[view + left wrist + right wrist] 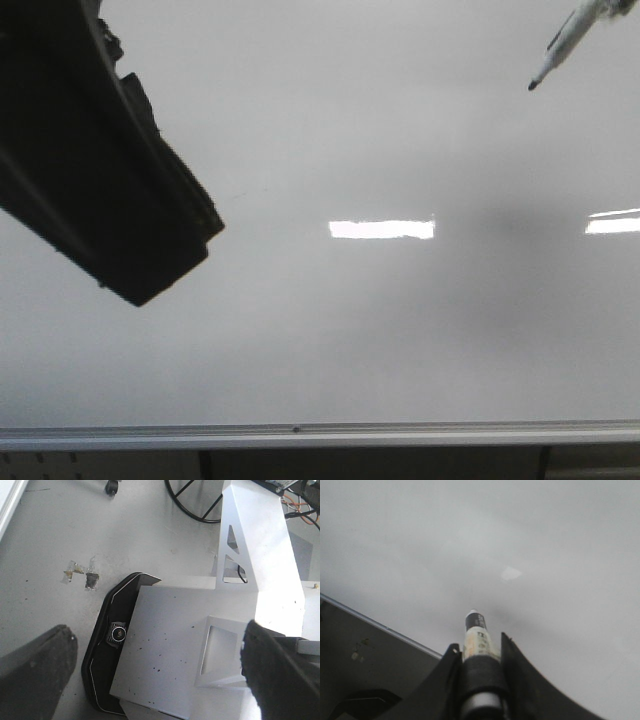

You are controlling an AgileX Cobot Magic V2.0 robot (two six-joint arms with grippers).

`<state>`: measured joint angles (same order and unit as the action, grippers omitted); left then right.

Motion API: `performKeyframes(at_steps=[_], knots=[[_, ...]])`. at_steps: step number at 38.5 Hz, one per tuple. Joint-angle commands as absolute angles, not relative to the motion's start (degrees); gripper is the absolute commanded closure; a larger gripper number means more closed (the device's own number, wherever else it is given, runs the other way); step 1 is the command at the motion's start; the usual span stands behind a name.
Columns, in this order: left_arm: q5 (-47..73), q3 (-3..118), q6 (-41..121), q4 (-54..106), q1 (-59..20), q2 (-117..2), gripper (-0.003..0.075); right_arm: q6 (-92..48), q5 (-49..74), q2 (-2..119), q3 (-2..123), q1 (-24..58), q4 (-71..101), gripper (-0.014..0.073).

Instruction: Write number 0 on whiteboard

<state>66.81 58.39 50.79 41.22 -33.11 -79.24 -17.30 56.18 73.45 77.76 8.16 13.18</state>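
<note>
The whiteboard fills the front view, glossy pale grey, with a silver frame strip along its near edge. No drawn number 0 shows on it. A marker with a dark tip reaches in at the top right, its tip above the board surface. In the right wrist view my right gripper is shut on the marker, which points at the board. My left gripper is open and empty, off the board, over the robot's base. The left arm shows dark at the front view's left.
Two bright rectangular light reflections lie on the board. The left wrist view shows a grey floor, a white metal frame, a black housing with a camera and cables.
</note>
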Motion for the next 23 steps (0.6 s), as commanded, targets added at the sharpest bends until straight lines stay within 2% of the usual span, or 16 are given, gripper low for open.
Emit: performKeyframes(at_steps=[1,14,23], knots=[[66.81,60.26,50.68,44.55,-33.45,-77.42,0.0083,-16.49,55.01,74.57,83.79,7.9,13.37,0.0652],[66.68,60.26,50.68,44.55,-33.45,-77.42,0.0083,-16.31,59.46,85.1,96.24,7.96,13.32,0.0652],[66.68,60.26,50.68,44.55,-33.45,-77.42,0.0083,-16.31,59.6,89.89,100.26,7.96,13.26,0.0652]])
